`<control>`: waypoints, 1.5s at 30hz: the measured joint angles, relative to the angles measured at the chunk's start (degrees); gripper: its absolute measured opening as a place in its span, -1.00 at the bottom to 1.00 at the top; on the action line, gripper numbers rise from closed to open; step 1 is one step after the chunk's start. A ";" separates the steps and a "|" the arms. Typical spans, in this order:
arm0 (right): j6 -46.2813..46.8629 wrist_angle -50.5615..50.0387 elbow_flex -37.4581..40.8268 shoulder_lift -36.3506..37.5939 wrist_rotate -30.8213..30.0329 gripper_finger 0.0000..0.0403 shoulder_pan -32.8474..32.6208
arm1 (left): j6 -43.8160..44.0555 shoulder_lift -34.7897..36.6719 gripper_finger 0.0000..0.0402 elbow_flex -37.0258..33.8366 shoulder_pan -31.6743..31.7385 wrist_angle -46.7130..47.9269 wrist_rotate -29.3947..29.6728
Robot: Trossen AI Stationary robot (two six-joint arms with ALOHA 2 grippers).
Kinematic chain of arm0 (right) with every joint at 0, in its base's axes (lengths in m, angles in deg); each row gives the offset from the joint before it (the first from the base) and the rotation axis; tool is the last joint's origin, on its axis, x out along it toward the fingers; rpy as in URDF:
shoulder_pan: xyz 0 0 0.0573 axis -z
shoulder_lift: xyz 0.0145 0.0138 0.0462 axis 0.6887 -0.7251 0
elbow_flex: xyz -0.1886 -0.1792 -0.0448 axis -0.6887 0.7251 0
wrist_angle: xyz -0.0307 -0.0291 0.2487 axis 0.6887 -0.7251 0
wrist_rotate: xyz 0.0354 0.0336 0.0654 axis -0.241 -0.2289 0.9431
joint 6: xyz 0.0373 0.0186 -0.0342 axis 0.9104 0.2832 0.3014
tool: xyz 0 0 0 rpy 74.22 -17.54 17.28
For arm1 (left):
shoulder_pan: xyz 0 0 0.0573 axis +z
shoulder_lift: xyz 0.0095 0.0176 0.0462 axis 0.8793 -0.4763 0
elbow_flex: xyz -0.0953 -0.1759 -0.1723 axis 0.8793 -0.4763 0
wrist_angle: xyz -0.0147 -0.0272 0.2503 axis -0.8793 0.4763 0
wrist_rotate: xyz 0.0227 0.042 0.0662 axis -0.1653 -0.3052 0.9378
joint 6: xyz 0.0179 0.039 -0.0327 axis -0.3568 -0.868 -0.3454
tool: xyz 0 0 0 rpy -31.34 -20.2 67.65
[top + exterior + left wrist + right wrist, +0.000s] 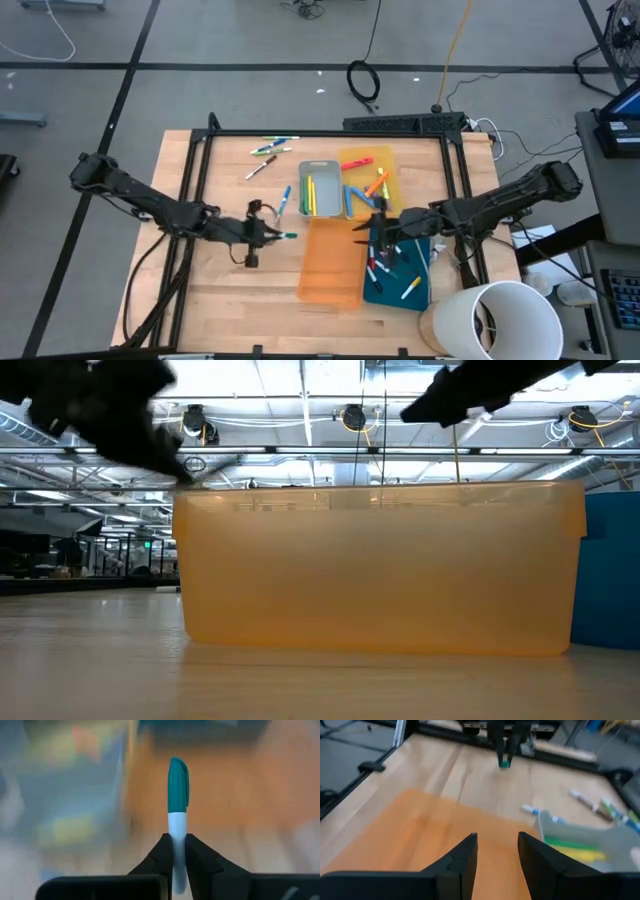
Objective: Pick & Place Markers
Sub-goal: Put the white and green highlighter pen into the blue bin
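Wooden and wide, the surface [230,290] holds four flat trays in its middle and right part: an orange tray [333,262] in front, a blue tray [400,270] just beside it on the right, a grey tray [320,188] behind it, and a yellow tray [370,180] beside the grey one. The left arm reaches in from the left, and the left gripper [272,235] is closed on a teal marker [288,236]. This marker has a teal cap and a white body. In the left wrist view the two dark fingers [155,862] pinch the white part of it, and the teal cap sticks out in front. Its long side points the same way the arm reaches, straight toward the trays. The orange tray lies just past the marker's tip, and the grey tray is near too, a bit farther back. So the left arm is close to these two trays, and I think a short move to the right would bring the marker over a tray. The right gripper [497,855] hangs over the orange tray near the blue tray, and its fingers stand apart with nothing between them. More markers lie on the bare wood behind the grey tray [272,150], and one blue marker [284,200] lies just beside that tray. Others already lie in the grey, yellow and blue trays.
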 joint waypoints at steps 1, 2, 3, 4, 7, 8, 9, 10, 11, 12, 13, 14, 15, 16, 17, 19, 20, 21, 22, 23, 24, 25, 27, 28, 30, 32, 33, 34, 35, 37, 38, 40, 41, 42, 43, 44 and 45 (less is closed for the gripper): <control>-1.36 2.80 0.40 -0.83 0.21 -0.36 0.73 | -4.05 0.90 -0.84 -0.41 0.19 -5.06 -0.04; -2.74 5.94 0.81 -1.81 0.24 -0.36 1.34 | -7.78 1.79 -0.84 -0.86 0.64 -9.67 -0.28; -3.95 8.49 1.14 -2.72 0.21 -0.36 1.84 | -11.31 2.20 -0.84 -1.21 1.26 -14.06 -1.36; -5.23 10.59 1.31 -3.64 0.20 -0.36 2.54 | -14.18 2.18 -0.84 -1.49 2.05 -18.24 -3.47; -8.55 18.75 1.29 -7.12 0.29 -0.37 4.66 | -19.01 0.96 -0.84 -2.06 5.96 -28.30 -13.21; -9.57 20.92 1.29 -8.16 0.30 -0.37 5.32 | -19.42 -0.03 -0.84 -1.92 7.56 -32.13 -17.06; -10.54 23.16 1.31 -9.23 0.31 -0.37 5.98 | -19.49 -1.11 -0.84 -1.88 9.09 -35.18 -20.94; -11.48 25.81 1.31 -10.45 0.33 -0.37 6.64 | -19.37 -2.40 -0.85 -1.88 10.48 -37.74 -24.88; -12.46 27.90 1.25 -11.51 0.33 -0.38 7.17 | -19.04 -3.96 -0.85 -1.88 11.66 -40.14 -28.40; -13.38 28.87 1.25 -12.12 0.42 -0.38 7.55 | -18.60 -5.59 -0.85 -1.88 12.81 -42.38 -31.61; -14.25 29.74 1.31 -12.69 0.79 -0.38 7.77 | -17.80 -7.26 -0.85 -1.80 13.75 -44.24 -33.92; -14.65 31.54 1.29 -13.56 2.34 -0.38 8.06 | -17.05 -8.88 -0.85 -1.41 14.40 -45.62 -35.72; -14.79 32.85 1.04 -14.46 4.22 -0.38 8.25 | -16.40 -10.38 -0.85 -0.83 14.96 -46.75 -36.89; -14.86 33.59 0.76 -15.12 6.02 -0.38 8.28 | -16.04 -11.80 -0.85 -0.38 15.48 -47.71 -37.64; -14.87 34.24 0.46 -15.75 7.68 -0.38 8.24 | -15.92 -13.27 -0.85 0.30 15.87 -48.07 -38.03; -15.03 35.21 -0.70 -16.91 9.92 -0.38 8.22 | -15.71 -16.39 -0.85 2.09 16.30 -48.08 -38.07; -15.32 35.39 -1.41 -17.58 10.87 -0.38 8.22 | -15.29 -17.66 -0.85 2.82 16.45 -47.71 -38.10; -15.59 35.58 -2.11 -18.25 11.08 -0.38 8.22 | -15.14 -18.68 -0.85 3.67 16.52 -47.56 -38.36; -15.82 35.38 -2.54 -18.51 11.06 -0.38 8.20 | -14.88 -19.74 -0.85 4.72 16.54 -47.82 -39.08; -15.98 34.73 -2.76 -18.56 11.08 -0.38 8.11 | -14.95 -20.61 -0.85 5.56 16.54 -47.97 -39.87; -16.01 34.66 -3.09 -18.56 11.14 -0.38 8.06 | -15.01 -21.19 -0.85 6.13 16.65 -47.46 -40.44; -16.02 35.07 -3.56 -18.55 11.42 -0.38 7.96 | -15.00 -21.69 -0.85 6.58 16.65 -46.63 -40.84; -16.00 35.62 -3.95 -18.35 13.15 -0.38 7.70 | -15.09 -22.31 -0.85 7.20 17.03 -45.52 -40.90; -15.84 35.98 -4.00 -18.32 13.80 -0.38 7.45 | -15.36 -22.37 -0.85 7.37 17.21 -45.38 -41.38; -15.76 36.04 -4.00 -17.90 14.86 -0.38 6.92 | -15.82 -22.37 -0.85 7.39 17.40 -45.31 -41.47; -15.94 37.50 -4.01 -17.77 14.76 -0.38 6.40 | -16.09 -22.37 -0.85 7.39 17.82 -45.34 -42.15; -15.99 37.69 -4.02 -17.72 14.77 -0.38 6.28 | -16.08 -22.37 -0.85 7.39 17.94 -45.45 -42.30; -15.86 37.67 -4.02 -17.71 14.84 -0.38 6.27 | -16.08 -22.37 -0.85 7.39 17.94 -45.49 -42.55; -15.72 37.56 -4.02 -17.71 15.01 -0.38 6.27 | -16.06 -22.37 -0.85 7.39 18.01 -45.43 -42.87; -15.53 37.36 -4.02 -17.73 15.01 -0.38 6.27 | -15.91 -22.37 -0.84 7.37 17.89 -45.52 -43.80; -15.51 37.29 -4.02 -17.73 15.21 -0.38 6.25 | -15.86 -22.37 -0.84 7.37 17.71 -45.68 -44.30; -15.43 36.85 -4.02 -17.75 15.52 -0.38 6.17 | -15.87 -22.36 -0.84 7.37 17.52 -45.95 -45.73; -15.43 36.54 -4.02 -17.76 15.55 -0.38 6.14 | -15.85 -22.34 -0.85 7.37 17.32 -46.11 -46.25; -15.43 36.07 -4.02 -17.76 15.73 -0.38 6.14 | -15.84 -22.34 -0.85 7.37 17.22 -46.50 -47.00; -15.42 35.58 -4.02 -17.78 15.74 -0.38 6.14 | -15.82 -22.32 -0.85 7.37 17.17 -46.94 -47.76; -15.39 35.42 -4.02 -17.81 15.72 -0.38 6.14 | -15.70 -22.29 -0.85 7.37 17.17 -47.56 -48.00; -15.39 35.32 -4.01 -17.82 15.72 -0.38 6.14 | -15.33 -22.28 -0.85 7.39 17.17 -47.96 -48.08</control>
